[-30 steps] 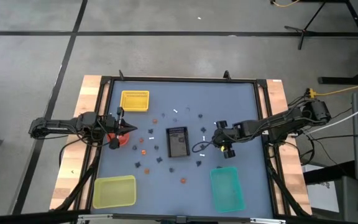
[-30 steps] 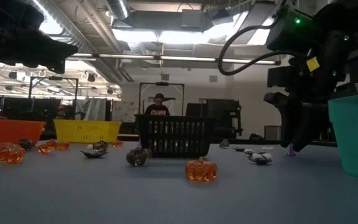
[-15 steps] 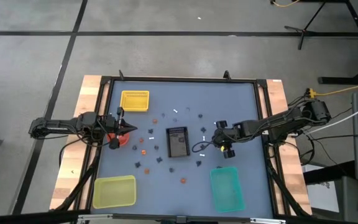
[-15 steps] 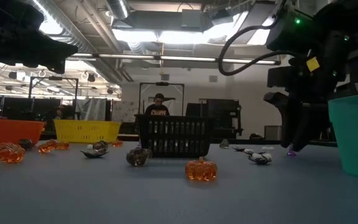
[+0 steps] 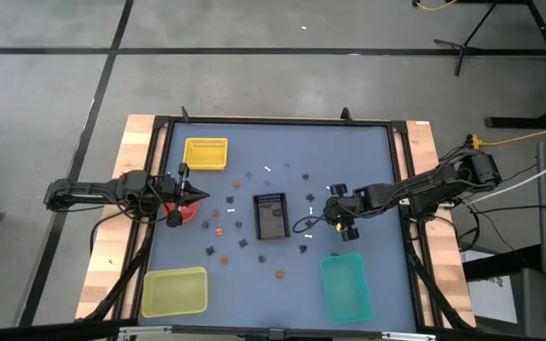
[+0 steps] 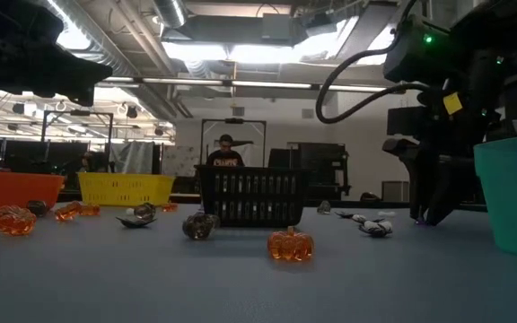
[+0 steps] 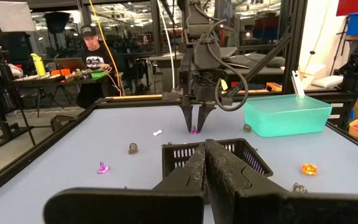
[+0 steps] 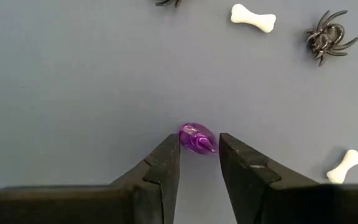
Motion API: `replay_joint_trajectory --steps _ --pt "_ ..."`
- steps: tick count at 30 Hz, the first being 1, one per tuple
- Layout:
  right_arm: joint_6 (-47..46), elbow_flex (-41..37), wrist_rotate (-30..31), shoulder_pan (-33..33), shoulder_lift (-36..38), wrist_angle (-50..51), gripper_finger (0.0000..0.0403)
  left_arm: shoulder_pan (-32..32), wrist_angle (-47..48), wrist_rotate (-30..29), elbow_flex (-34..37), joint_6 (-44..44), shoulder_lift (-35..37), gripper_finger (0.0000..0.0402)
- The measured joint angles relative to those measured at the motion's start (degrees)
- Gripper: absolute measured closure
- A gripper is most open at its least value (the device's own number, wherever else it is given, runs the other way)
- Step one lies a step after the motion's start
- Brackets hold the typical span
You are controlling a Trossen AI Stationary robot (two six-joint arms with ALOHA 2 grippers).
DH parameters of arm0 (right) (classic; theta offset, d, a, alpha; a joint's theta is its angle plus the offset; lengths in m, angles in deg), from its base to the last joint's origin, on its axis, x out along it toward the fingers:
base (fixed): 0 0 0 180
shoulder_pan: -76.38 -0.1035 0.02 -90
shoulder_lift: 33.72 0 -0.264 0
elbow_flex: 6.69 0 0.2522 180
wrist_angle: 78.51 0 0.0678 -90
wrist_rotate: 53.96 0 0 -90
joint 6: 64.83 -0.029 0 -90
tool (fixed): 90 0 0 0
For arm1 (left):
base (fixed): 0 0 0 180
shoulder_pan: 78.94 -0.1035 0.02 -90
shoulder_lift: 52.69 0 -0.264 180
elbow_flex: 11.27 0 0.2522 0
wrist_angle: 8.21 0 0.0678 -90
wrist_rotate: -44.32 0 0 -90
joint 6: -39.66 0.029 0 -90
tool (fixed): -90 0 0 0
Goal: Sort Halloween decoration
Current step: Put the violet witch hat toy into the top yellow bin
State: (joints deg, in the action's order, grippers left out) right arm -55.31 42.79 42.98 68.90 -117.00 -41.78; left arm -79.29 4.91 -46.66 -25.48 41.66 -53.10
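Small Halloween trinkets lie scattered on the blue table: white bones (image 8: 253, 17), a dark spider (image 8: 328, 38), an orange pumpkin (image 6: 291, 244). A purple trinket (image 8: 196, 135) lies on the table right of the black basket (image 5: 271, 216). My right gripper (image 8: 199, 148) points steeply down with its fingertips open around it; the gripper also shows in the high view (image 5: 334, 218) and in the left wrist view (image 7: 194, 124). My left gripper (image 7: 205, 163) waits shut and level at the table's left edge (image 5: 200, 197). My right gripper has the purple trinket between its two open fingers, only at their free ends. The fingers come from above, slanting down. The trinket rests on the table (image 7: 194, 131).
A yellow tray (image 5: 206, 153) stands at the far left, a yellow-green tray (image 5: 173, 291) at the near left, a teal tray (image 5: 346, 287) near my right gripper, and an orange container (image 5: 186, 212) under my left gripper. A person (image 6: 229, 154) sits in the room behind.
In the low view my right gripper has shifted a little and tipped slightly. It now covers the purple trinket that showed beside its fingertips.
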Motion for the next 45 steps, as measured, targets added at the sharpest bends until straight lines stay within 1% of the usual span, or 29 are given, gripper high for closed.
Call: replay_joint_trajectory --steps 34,36,42,45 --pt "-0.2 -0.1 -0.1 0.0 -0.1 -0.5 0.029 0.0 0.0 0.0 0.0 0.0 0.0 0.0401" --pt "-0.2 -0.1 -0.1 0.0 -0.1 -0.5 0.03 0.0 0.0 0.0 0.0 0.0 0.0 0.0401" --pt "-0.2 -0.1 -0.3 0.0 -0.2 -0.7 0.0353 0.0 0.0 0.0 0.0 0.0 0.0 0.0401" --pt "-0.2 -0.1 -0.3 0.0 -0.2 -0.9 0.0372 0.0 0.0 0.0 0.0 0.0 0.0 0.0401"
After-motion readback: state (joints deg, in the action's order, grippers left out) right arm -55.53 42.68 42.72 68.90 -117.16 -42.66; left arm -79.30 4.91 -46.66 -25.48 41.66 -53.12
